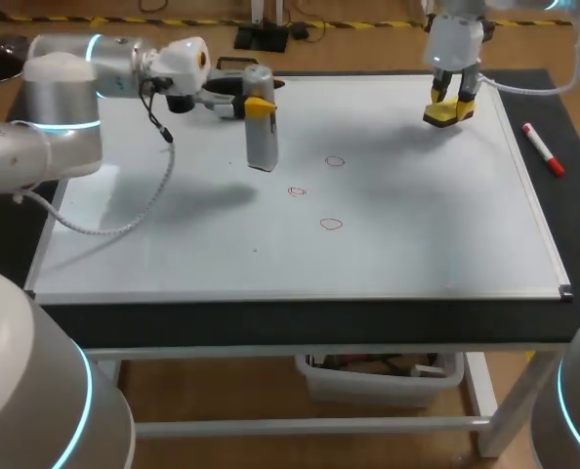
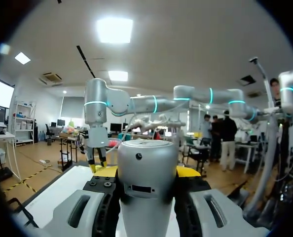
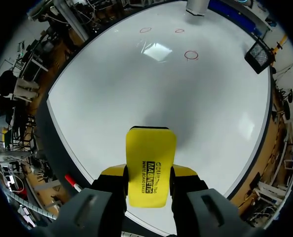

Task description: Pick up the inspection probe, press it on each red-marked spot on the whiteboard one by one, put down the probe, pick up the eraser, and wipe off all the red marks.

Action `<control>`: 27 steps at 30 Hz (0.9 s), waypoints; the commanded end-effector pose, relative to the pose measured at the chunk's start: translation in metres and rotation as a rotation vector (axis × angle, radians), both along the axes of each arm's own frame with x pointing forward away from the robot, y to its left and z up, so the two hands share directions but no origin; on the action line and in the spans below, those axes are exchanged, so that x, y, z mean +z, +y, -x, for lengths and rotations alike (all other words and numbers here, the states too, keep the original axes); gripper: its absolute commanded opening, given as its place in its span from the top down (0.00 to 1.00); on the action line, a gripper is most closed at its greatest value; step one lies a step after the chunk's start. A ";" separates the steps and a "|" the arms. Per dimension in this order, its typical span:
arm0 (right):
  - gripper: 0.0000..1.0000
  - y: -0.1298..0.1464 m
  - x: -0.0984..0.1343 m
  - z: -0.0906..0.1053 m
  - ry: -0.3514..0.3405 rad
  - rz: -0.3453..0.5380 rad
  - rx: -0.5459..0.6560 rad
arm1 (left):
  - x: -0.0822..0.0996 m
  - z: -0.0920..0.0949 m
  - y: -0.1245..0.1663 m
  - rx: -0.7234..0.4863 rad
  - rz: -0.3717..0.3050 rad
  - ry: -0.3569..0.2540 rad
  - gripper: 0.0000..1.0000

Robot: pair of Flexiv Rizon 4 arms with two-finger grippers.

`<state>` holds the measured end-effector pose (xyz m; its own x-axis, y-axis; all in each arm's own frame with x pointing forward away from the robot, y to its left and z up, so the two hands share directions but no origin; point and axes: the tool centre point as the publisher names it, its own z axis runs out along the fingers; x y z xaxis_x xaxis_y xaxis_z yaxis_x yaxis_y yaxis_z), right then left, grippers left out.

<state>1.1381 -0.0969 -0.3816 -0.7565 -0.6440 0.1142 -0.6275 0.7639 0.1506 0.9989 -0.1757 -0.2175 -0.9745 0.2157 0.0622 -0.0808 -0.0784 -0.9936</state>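
My left gripper (image 1: 258, 106) is shut on the silver cylindrical probe (image 1: 261, 137), which stands upright over the whiteboard (image 1: 173, 244). The probe's lower end is left of the three red circle marks (image 1: 334, 161), (image 1: 297, 191), (image 1: 331, 224). In the left wrist view the probe (image 2: 146, 182) fills the gap in that gripper (image 2: 147, 172). My right gripper (image 1: 453, 96) hangs over the board's far right part, shut on the yellow eraser (image 1: 448, 114). From the right wrist, the eraser (image 3: 151, 170) sits in the gripper (image 3: 149, 172) above bare board, with the marks (image 3: 191, 55) far ahead.
A red marker (image 1: 543, 149) lies on the black tabletop just off the whiteboard's right edge, also visible beside the right gripper as the marker (image 3: 71, 181). A grey cable (image 1: 124, 220) from my left arm loops over the board's left part.
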 end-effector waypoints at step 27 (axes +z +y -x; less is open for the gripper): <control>1.00 -0.001 0.003 0.001 -0.002 0.004 0.002 | -0.042 0.005 -0.047 -0.196 0.087 0.031 1.00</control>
